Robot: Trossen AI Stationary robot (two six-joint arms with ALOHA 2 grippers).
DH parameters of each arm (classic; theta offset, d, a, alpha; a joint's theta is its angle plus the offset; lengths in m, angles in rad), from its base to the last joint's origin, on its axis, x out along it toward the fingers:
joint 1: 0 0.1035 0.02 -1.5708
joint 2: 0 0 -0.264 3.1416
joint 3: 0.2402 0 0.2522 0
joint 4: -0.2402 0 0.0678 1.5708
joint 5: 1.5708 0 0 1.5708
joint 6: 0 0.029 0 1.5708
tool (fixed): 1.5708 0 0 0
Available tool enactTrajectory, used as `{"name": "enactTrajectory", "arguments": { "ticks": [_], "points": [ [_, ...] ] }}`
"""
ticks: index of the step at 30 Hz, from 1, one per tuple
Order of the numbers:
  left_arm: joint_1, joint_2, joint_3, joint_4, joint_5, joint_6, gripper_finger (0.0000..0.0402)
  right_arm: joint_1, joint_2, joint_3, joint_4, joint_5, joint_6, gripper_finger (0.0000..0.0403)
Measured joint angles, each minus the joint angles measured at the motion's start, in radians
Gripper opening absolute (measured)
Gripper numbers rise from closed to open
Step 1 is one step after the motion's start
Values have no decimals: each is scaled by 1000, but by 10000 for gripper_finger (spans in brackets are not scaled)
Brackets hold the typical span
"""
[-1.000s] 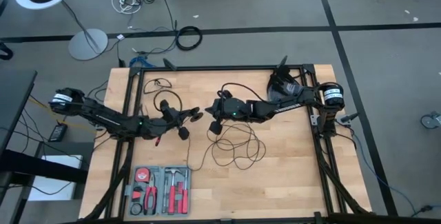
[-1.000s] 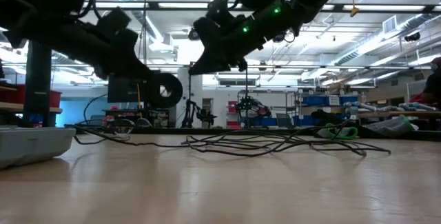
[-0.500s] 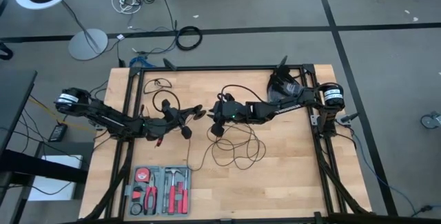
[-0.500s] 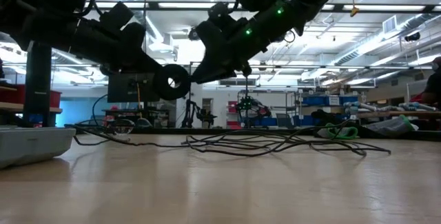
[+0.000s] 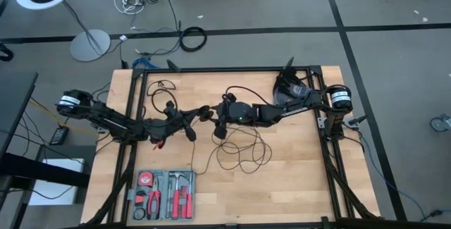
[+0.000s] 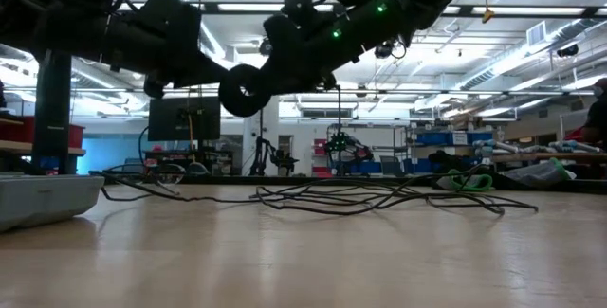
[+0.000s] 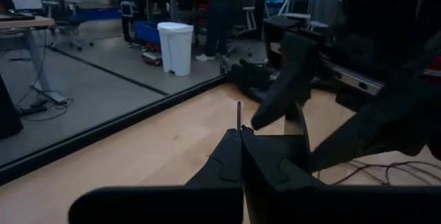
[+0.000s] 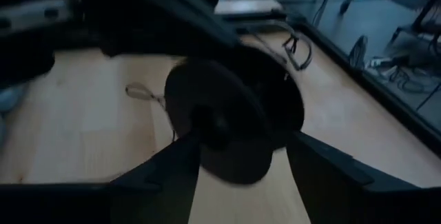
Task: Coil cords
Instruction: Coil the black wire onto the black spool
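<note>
The cord lies in loose black loops (image 5: 243,151) on the wooden table, in front of my right arm, and shows flat on the table (image 6: 360,197) in the low view. Its round black puck (image 6: 245,90) is up in the air at the tip of my left gripper (image 5: 203,112), which is shut and points level toward the table's right. My right gripper (image 5: 215,120) faces it from the right and is open. In the right wrist view the puck (image 8: 220,124) fills the space between its two fingers (image 8: 313,165); I cannot tell whether they touch it. My left gripper is shut on the cord's puck end, coming level from the table's left. The puck (image 6: 248,99) sits at the fingertips, lifted clear of the table. In the left wrist view only a thin black bit (image 7: 239,114) stands out of the shut fingertips (image 7: 231,148), which hide the pinched part.
A grey tool tray (image 5: 164,194) with red-handled tools sits at the near left corner. A dark bundle (image 5: 289,84) lies at the far right by my right arm's base. More thin cord loops (image 5: 169,102) lie at the far left. Black frame rails (image 5: 134,127) edge the table.
My left gripper has tipped upward and carried the puck up and toward the table's right, from below my right gripper's tip to right against it. The loops on the table have stayed where they were.
</note>
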Motion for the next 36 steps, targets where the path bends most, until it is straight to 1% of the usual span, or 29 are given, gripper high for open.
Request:
{"name": "enactTrajectory", "arguments": {
  "ticks": [3, 7, 11, 14, 17, 19, 23, 29, 36],
  "points": [
    [0, 0, 1, 9, 1, -2, 0, 0, 0, 0, 29, 4, -2, 215],
    [0, 0, 1, 37, 21, -3, 0, -1, 0, 0, 31, 64, -20, 207],
    [0, 0, 2, 54, 34, -3, 0, 0, 0, 0, 39, 69, -63, 190],
    [0, 0, 2, 54, 35, -5, 0, 2, 1, 0, 60, 75, -130, 173],
    [1, -1, 2, 56, 49, -32, 0, 5, 1, -2, 85, 82, -187, 158],
    [1, -1, 2, 53, 54, -51, 1, 6, 2, -2, 97, 67, -193, 152],
    [1, -1, 2, 50, 65, -52, 1, 9, 2, -2, 99, 35, -221, 149],
    [4, -1, 2, 51, 65, -79, 1, 16, 2, -2, 123, 40, -279, 148],
    [33, -2, 2, 5, 120, -167, 2, 18, 3, -2, 121, 51, -366, 148]
  ]
}}
